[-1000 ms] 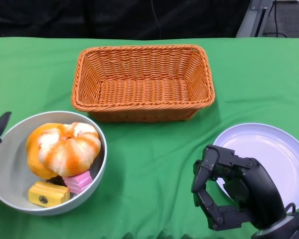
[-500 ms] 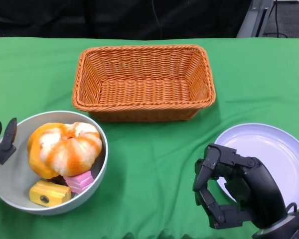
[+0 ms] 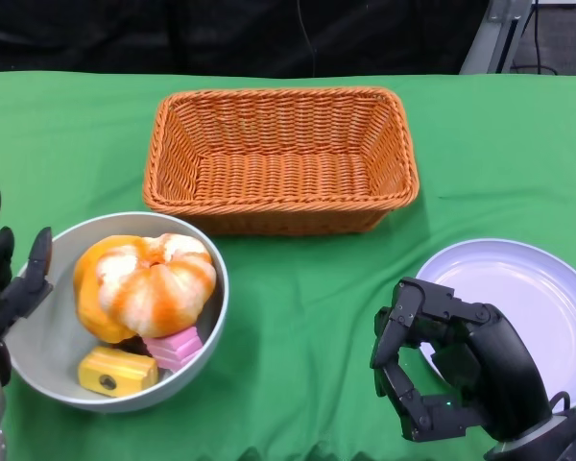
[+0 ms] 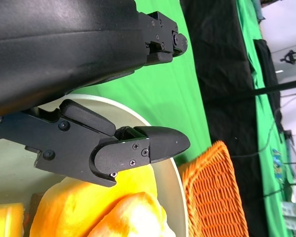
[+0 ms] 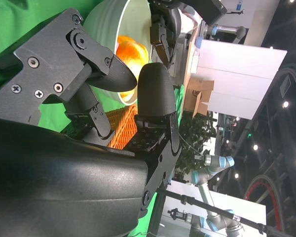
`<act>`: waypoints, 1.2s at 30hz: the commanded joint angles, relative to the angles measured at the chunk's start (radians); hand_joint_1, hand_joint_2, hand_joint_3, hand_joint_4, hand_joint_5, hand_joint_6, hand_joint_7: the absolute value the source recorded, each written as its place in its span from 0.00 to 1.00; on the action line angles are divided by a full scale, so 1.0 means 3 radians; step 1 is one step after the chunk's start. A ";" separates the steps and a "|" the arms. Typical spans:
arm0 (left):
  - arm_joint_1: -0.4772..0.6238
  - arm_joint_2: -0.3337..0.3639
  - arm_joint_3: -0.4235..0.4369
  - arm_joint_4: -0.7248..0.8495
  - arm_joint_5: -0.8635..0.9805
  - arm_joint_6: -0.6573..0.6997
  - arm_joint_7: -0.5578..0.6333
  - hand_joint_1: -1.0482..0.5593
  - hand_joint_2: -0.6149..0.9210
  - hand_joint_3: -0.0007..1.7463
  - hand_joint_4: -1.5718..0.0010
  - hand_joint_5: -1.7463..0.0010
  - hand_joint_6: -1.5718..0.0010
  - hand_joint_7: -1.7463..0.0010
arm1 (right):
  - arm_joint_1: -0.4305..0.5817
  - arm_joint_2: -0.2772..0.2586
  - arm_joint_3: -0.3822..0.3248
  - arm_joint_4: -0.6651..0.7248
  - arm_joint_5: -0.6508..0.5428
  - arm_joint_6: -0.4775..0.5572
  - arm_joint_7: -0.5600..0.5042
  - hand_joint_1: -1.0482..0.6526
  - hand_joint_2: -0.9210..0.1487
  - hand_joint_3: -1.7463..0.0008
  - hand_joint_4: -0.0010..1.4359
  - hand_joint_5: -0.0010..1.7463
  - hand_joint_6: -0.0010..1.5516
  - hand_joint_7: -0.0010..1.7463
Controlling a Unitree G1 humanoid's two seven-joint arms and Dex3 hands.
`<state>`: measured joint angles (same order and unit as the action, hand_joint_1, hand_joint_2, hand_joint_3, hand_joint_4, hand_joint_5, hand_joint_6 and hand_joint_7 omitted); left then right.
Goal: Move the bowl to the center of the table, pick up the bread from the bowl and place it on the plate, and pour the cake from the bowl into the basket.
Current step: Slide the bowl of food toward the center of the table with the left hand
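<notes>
The grey bowl [image 3: 48, 336] sits at the table's front left. It holds a round orange-and-white bread [image 3: 149, 283], a pink cake piece [image 3: 176, 346] and a yellow cake piece [image 3: 115, 370]. My left hand [image 3: 5, 288] is open at the bowl's left rim, one finger [image 4: 138, 148] reaching over the rim [image 4: 172, 168] above the bread [image 4: 103, 212]. My right hand [image 3: 451, 370] hovers at the front right, its fingers half curled around nothing, beside the white plate [image 3: 528, 288]. The orange wicker basket [image 3: 278, 96] stands empty behind the bowl.
Green cloth covers the table, with bare cloth between the bowl and my right hand. The basket's front wall [image 3: 278, 219] lies close behind the bowl. In the right wrist view the bowl [image 5: 113, 15] and basket [image 5: 121, 128] show beyond my fingers.
The bowl has slid to the right with my left hand on its rim, and that hand has come further into view. The right hand has stayed in place.
</notes>
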<state>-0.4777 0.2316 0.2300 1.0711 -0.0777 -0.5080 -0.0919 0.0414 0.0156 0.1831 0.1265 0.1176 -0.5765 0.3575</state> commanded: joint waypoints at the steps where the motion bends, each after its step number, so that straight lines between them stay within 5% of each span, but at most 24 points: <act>1: 0.0194 -0.0121 -0.0097 -0.0139 0.0029 0.0090 -0.0051 0.24 1.00 0.37 1.00 1.00 1.00 1.00 | 0.0019 -0.0013 -0.0017 -0.0052 0.0004 0.0022 -0.0031 0.55 0.49 0.22 0.59 1.00 0.44 0.90; 17: 0.0585 -0.0400 -0.0279 -0.0869 0.0040 0.0220 0.0067 0.25 1.00 0.37 1.00 1.00 0.99 1.00 | 0.0019 -0.0021 -0.0019 -0.0054 -0.0006 0.0023 -0.0026 0.55 0.49 0.23 0.59 1.00 0.44 0.91; 24: 0.0733 -0.0660 -0.0469 -0.1107 0.0317 0.0116 0.0435 0.25 1.00 0.37 1.00 1.00 1.00 1.00 | 0.0010 -0.0006 -0.0012 -0.0028 0.0024 0.0014 -0.0008 0.56 0.49 0.22 0.58 1.00 0.44 0.90; 36: 0.0861 -0.0919 -0.0616 -0.1611 0.0176 0.0333 0.0252 0.24 1.00 0.38 1.00 1.00 1.00 1.00 | -0.0014 -0.0005 -0.0021 0.0016 0.0001 0.0006 -0.0005 0.55 0.48 0.23 0.58 1.00 0.44 0.90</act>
<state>-0.2473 -0.0360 0.0587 0.6063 -0.0205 -0.4287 0.0044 0.0411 0.0201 0.1822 0.1301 0.1037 -0.5743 0.3549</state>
